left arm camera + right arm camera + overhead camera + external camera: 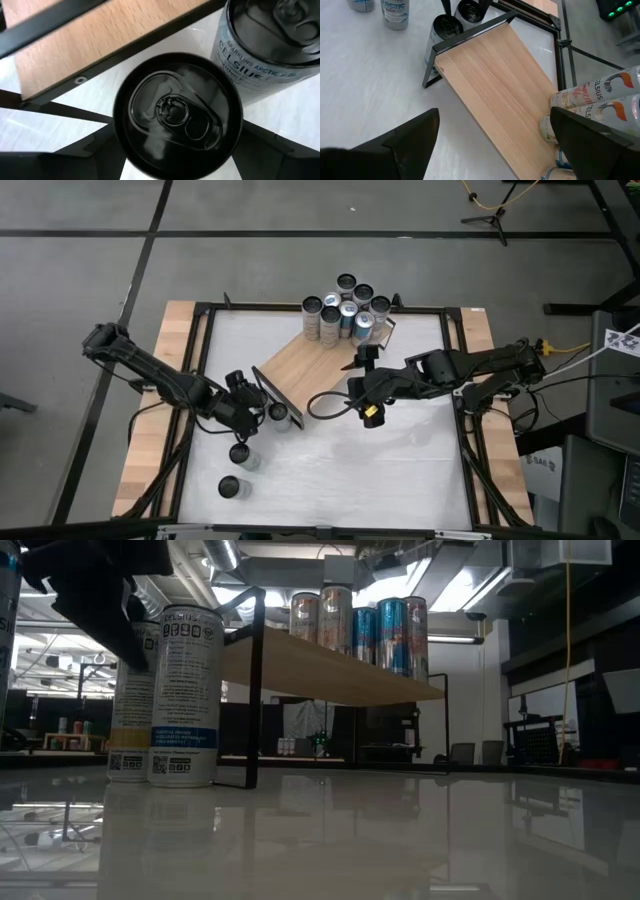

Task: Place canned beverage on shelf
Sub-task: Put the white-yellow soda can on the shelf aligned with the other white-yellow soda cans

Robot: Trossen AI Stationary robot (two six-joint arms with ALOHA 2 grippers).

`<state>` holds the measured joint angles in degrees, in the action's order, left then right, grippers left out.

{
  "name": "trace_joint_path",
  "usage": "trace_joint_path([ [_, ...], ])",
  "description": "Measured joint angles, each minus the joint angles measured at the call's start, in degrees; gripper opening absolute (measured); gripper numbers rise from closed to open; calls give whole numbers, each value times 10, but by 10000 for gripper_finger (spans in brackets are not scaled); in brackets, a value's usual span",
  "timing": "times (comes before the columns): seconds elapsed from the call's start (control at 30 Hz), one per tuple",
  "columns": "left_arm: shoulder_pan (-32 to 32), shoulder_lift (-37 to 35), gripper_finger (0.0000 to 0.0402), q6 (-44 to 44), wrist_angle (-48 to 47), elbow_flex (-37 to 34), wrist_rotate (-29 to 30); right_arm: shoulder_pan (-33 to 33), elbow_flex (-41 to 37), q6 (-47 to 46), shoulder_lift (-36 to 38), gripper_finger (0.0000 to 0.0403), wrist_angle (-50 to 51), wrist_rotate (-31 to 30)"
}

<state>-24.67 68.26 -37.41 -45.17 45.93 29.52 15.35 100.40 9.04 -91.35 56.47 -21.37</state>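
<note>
A: Currently we log the shelf (310,360) lying at an angle on the white table (400,470), its far end loaded with a cluster of cans (345,305) standing upright. From table height the board sits raised on its black frame, and five of those cans (358,628) show in a row on top of it.

B: Agreed. We note the left gripper (250,408) at the shelf's near end, just beside the black end frame. Its wrist camera looks straight down on a black can top (177,112) sitting between its two fingers (95,155). The jaws stand apart around that can; we cannot tell whether the pads actually touch its wall.

A: A second can (275,42), light with blue lettering, stands just beside it, close to the frame bar. From above it shows at the shelf's corner (280,413).

B: Two more cans (240,452) stand on the table nearer the front edge, apart from the shelf; the other (229,487) is closer to the edge.

A: Right gripper (368,412)?

B: We see it over the table just off the shelf's long edge, fingers (400,145) spread wide, nothing between them. Its camera takes in the bare length of the board (500,85).
</note>
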Motion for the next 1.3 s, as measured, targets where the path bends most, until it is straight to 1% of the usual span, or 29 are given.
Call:
trace_joint_path([
  [0.23, 0, 12, 291, -10, 0, 0, 0, 0, 0, 0, 0, 376, 0, 0],
  [0.5, 0, 12, 242, -16, -1, 0, 0, 0, 0, 0, 0, 376, 0, 0],
  [0.6, 0, 12, 232, -16, -3, 0, 0, 0, 0, 0, 0, 376, 0, 0],
  [1.0, 0, -3, 232, -15, -10, 0, -13, 0, 0, 0, 0, 376, 0, 0],
  [1.2, 0, -39, 232, -24, -14, -1, -45, 0, 0, 0, 0, 376, 0, 0],
  [1.3, 0, -60, 232, -38, -34, -1, -63, 0, 0, 0, 0, 376, 0, 0],
])
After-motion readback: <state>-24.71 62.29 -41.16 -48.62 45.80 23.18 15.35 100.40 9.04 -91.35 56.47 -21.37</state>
